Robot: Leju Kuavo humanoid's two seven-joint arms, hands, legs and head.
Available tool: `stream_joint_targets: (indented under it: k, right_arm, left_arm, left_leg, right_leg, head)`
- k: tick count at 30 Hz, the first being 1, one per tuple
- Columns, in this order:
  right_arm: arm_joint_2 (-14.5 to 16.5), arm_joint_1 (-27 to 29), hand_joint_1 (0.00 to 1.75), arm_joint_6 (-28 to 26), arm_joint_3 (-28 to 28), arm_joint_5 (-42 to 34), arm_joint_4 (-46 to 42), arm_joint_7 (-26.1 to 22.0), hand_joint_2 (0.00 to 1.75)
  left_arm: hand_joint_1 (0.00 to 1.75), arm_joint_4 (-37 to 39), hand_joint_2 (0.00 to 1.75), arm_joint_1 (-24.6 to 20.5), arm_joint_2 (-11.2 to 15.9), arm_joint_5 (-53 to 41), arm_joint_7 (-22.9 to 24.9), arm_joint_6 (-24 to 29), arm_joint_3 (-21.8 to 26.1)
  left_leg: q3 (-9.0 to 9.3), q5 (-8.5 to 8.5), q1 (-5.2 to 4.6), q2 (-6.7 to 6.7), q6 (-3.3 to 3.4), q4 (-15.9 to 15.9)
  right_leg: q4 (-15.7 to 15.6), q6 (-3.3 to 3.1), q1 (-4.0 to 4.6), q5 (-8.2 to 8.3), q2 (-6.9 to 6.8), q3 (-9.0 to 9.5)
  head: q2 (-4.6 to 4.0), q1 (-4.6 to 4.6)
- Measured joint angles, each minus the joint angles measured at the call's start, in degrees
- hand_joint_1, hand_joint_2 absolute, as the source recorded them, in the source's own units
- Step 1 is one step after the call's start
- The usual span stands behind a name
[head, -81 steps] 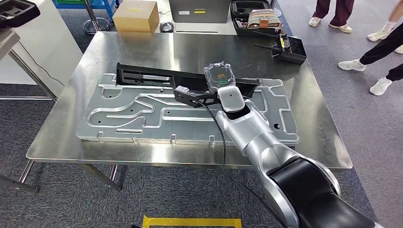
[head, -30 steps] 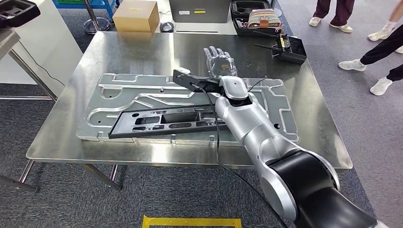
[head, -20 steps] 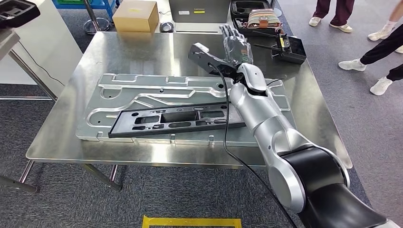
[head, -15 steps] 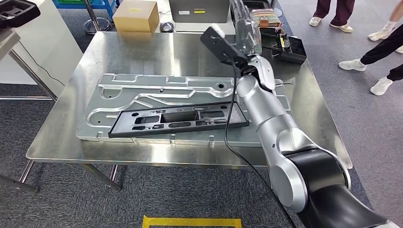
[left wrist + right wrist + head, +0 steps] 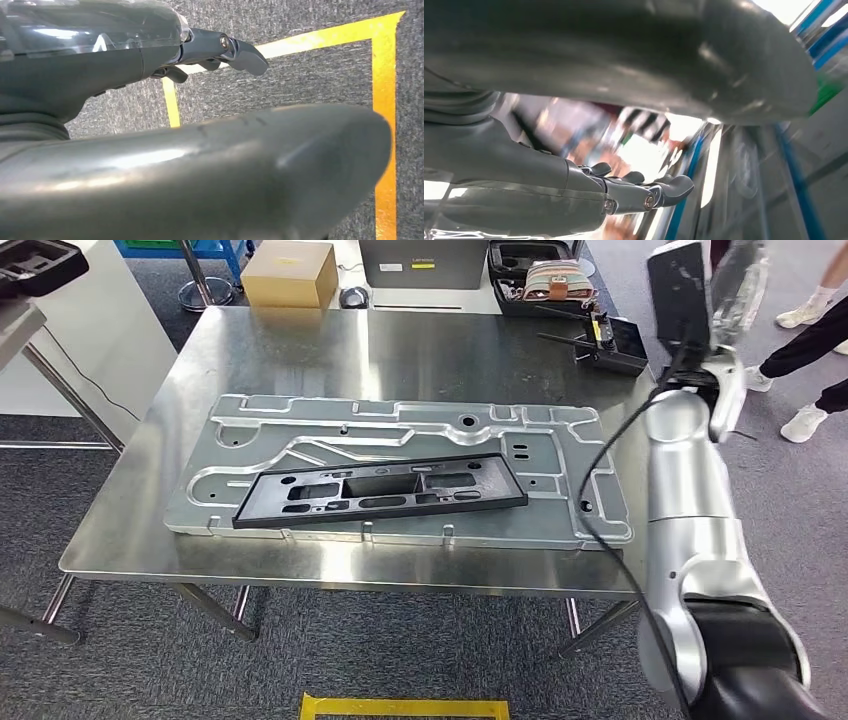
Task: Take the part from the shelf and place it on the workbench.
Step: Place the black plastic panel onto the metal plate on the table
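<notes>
You have the part [image 5: 380, 489], a long black frame with cut-outs, lying flat on the big silver stamped panel [image 5: 300, 440] that covers the middle of the counter [image 5: 300, 340], its length running along the panel's near edge and nothing touching it. Judging from that, the placing looks done: the part rests on the workbench and no hand holds it. Your right hand [image 5: 738, 275] is raised high at the counter's far right corner, well apart from the part, and in the right wrist view its fingers [image 5: 644, 192] reach out straight with nothing between them, so it is empty and spread. Your left hand [image 5: 220, 47] hangs by the floor over a yellow tape line [image 5: 382, 100]; its fingers look extended and hold nothing. At the counter's far edge sit a cardboard box [image 5: 288, 272], an open case [image 5: 535, 275] and a black remote controller [image 5: 610, 343]. All that seems left is to bring the right arm down to rest.
</notes>
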Motion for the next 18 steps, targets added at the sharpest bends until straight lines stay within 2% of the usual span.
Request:
stream_joint_targets:
  k: [2,3,5,7,10,13,15,17,18]
  right_arm:
    - [-4.6,-0.6,0.00,0.2,-1.4,2.3,0.5,1.8,0.00]
    - [-7.8,-1.5,0.00,0.7,-2.0,3.8,1.7,2.6,0.00]
    - [-16.7,-4.8,0.00,2.0,-3.0,7.3,7.1,3.4,0.87]
    - [-26.8,-8.1,0.00,2.6,-3.6,11.2,14.1,3.3,1.75]
    - [-40.3,-7.7,0.00,2.6,-3.6,15.5,22.7,5.0,1.75]
    - [-49.3,-3.8,0.00,1.9,-3.7,15.3,28.6,6.2,1.75]
    - [-55.3,4.0,0.00,-0.2,-5.1,11.9,32.5,6.2,1.75]
    - [-60.8,16.8,0.00,-2.0,-8.8,5.5,37.1,6.9,1.75]
    - [-62.3,23.7,0.00,-2.2,-11.4,2.1,39.2,8.1,1.75]
  left_arm:
    - [0.00,0.0,0.00,0.0,0.0,-0.3,-0.1,-0.3,0.1]
    - [0.00,0.0,0.00,0.0,0.1,-0.5,-0.3,-0.5,0.2]
    - [0.00,0.0,0.00,0.0,0.1,-1.0,-0.9,-1.1,0.2]
    - [0.00,0.0,0.00,0.4,0.1,-1.6,-1.0,-1.5,0.2]
    - [0.00,0.0,0.00,1.1,0.2,-3.0,-0.1,-1.9,0.2]
    - [0.00,0.0,0.00,1.3,0.2,-3.8,0.5,-1.9,0.2]
    - [0.00,0.0,0.00,1.1,0.2,-3.6,0.7,-1.5,0.2]
    - [0.00,0.0,0.00,1.0,0.2,-3.4,0.7,-1.0,0.3]
    - [0.00,0.0,0.00,1.0,0.2,-3.4,0.7,-0.8,0.4]
  left_leg:
    - [0.01,-0.04,-0.06,-0.01,0.07,0.1]
    - [-0.03,-0.04,-0.11,-0.11,0.17,0.2]
    - [-0.29,0.04,-0.19,-0.77,0.48,0.3]
    - [-0.47,0.10,-0.19,-1.60,0.71,0.3]
    - [-0.35,-0.18,-0.07,-2.15,0.87,0.4]
    - [-0.08,-0.54,-0.17,-1.94,0.98,0.4]
    - [0.23,-0.84,-0.01,-1.84,1.10,0.4]
    - [0.50,-1.15,0.28,-2.25,1.16,0.5]
    - [0.60,-1.31,0.36,-2.40,1.09,0.4]
  right_leg:
    - [0.0,0.07,-0.09,0.01,0.03,-0.05]
    - [0.0,0.23,-0.13,-0.03,-0.07,-0.08]
    - [0.0,0.60,-0.18,-0.19,-0.78,-0.07]
    - [0.0,0.82,-0.15,-0.39,-1.64,0.05]
    - [-0.1,0.99,-0.03,-0.73,-2.12,0.51]
    - [-0.1,1.10,-0.14,-0.92,-1.84,0.63]
    - [-0.3,1.16,0.06,-1.17,-1.77,1.03]
    - [-0.5,1.16,0.38,-1.54,-2.26,1.73]
    - [-0.5,1.09,0.45,-1.70,-2.41,2.01]
  head:
    - [0.00,-0.01]
    - [0.00,-0.01]
    - [0.00,-0.01]
    - [0.00,-0.01]
    - [0.00,0.00]
    - [0.00,-0.03]
    - [0.00,-0.09]
    - [0.00,-0.05]
    - [0.00,-0.03]
